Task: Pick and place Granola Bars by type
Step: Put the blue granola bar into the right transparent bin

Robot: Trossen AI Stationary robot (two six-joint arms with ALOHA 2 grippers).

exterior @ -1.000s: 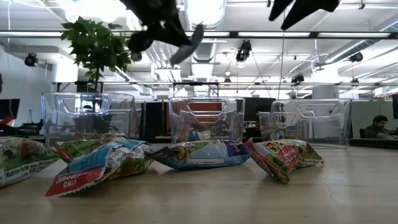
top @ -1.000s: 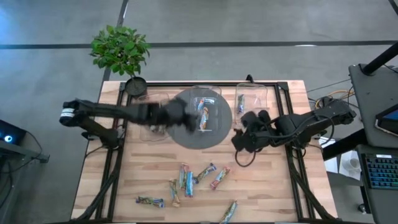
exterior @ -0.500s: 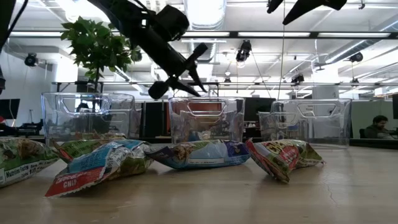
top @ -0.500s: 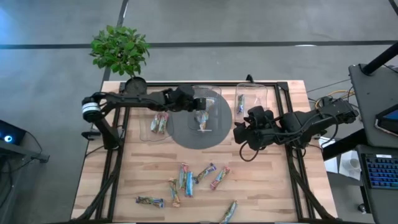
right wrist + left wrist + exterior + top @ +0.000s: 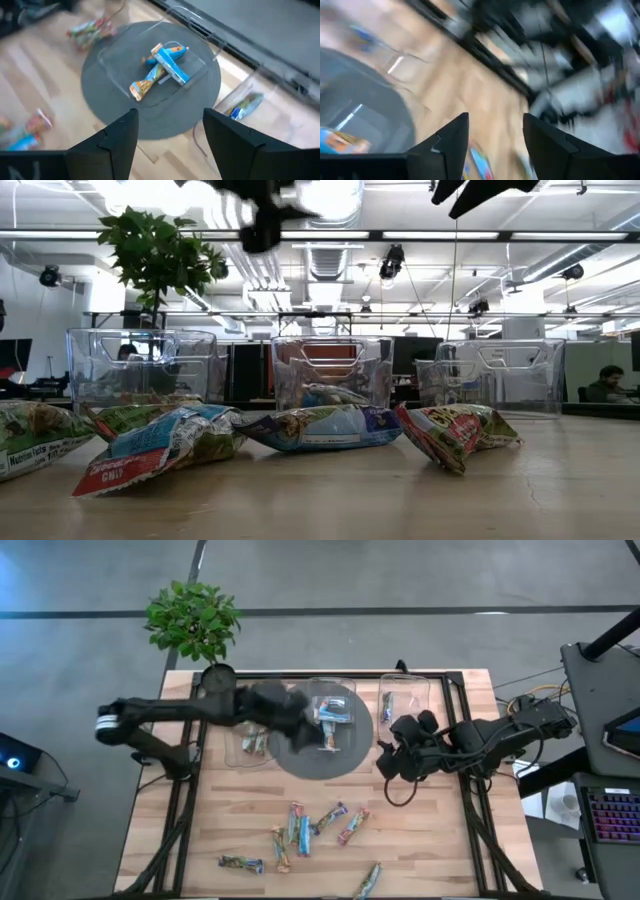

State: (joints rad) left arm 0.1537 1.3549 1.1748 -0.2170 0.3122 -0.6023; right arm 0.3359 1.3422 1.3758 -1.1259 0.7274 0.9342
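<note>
Several granola bars point(image 5: 300, 828) in shiny wrappers lie loose on the near half of the wooden table. Three clear bins stand along the far side. The middle bin point(image 5: 331, 686) sits on a round grey mat point(image 5: 290, 752). It holds a few bars, and a blue one point(image 5: 170, 67) lies across the others. More bars lie in the left bin point(image 5: 254, 743) and the right bin point(image 5: 387, 706). My left gripper point(image 5: 495, 120) is open and empty, raised between the left and middle bins. My right gripper point(image 5: 170, 115) hovers open and empty just right of the mat.
A potted plant point(image 5: 195, 625) stands at the far left corner. A black frame rail point(image 5: 330, 673) runs along the far edge behind the bins. Bare wood lies at the table's near left and near right.
My left gripper has swung out over the middle bin, opened and let go of a blue bar. The bar now lies across the others in that bin. The gripper has then risen.
</note>
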